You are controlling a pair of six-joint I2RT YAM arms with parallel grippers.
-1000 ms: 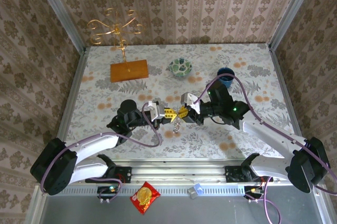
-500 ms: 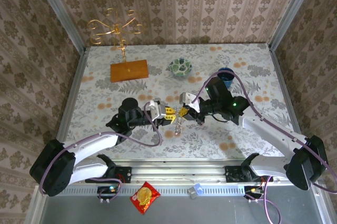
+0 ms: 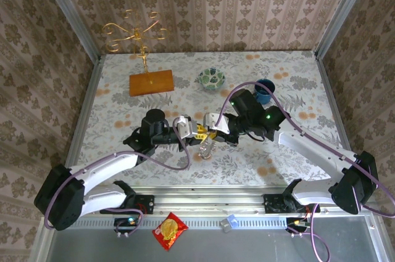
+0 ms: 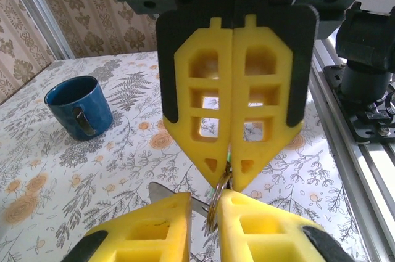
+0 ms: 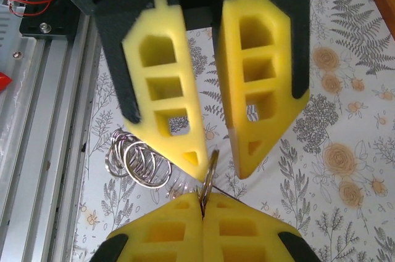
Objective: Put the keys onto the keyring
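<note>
Over the middle of the table (image 3: 123,108), the right gripper (image 5: 202,205) is pinching one edge of the thin metal keyring (image 5: 212,163) with jaws pressed together, the left gripper (image 4: 207,200) is straddling its opposite edge with jaws slightly spread, and the blue mug (image 3: 264,89) is sitting farther back.

My left gripper (image 3: 199,130) and right gripper (image 3: 212,130) meet tip to tip at the centre of the frame, the keyring (image 3: 206,147) just below them, the mug (image 3: 264,90) upper right, the bowl (image 3: 211,77) above.
</note>
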